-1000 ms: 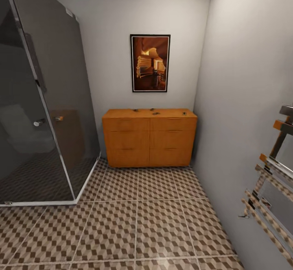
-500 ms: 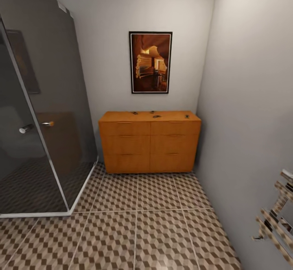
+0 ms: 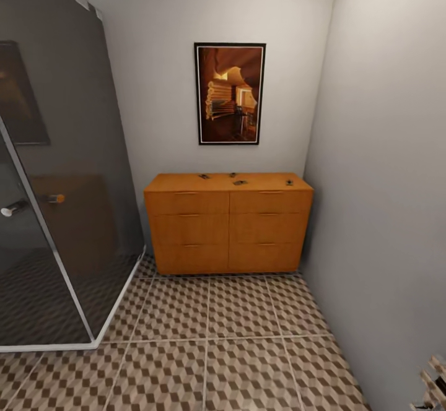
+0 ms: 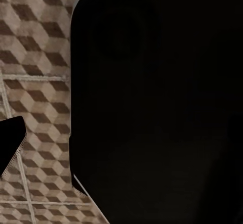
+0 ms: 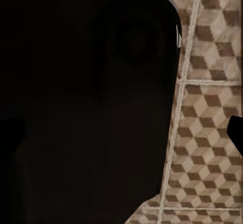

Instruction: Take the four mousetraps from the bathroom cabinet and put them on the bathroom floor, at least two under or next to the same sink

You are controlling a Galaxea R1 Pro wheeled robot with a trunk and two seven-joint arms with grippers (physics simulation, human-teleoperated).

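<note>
Bathroom floor point(image 3: 241, 337) bare | cabinet point(image 3: 228, 228) ahead, four mousetraps point(image 3: 240, 182) on top (none placed) | can't tell my grippers' state | all four left

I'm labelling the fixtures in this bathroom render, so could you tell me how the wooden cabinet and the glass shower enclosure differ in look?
The cabinet is low, opaque and orange-brown, with drawer fronts; the shower enclosure is tall, of dark see-through glass in a pale frame. The cabinet carries four small mousetraps on its flat top. Both stand on the patterned tile floor against the back wall.
</note>
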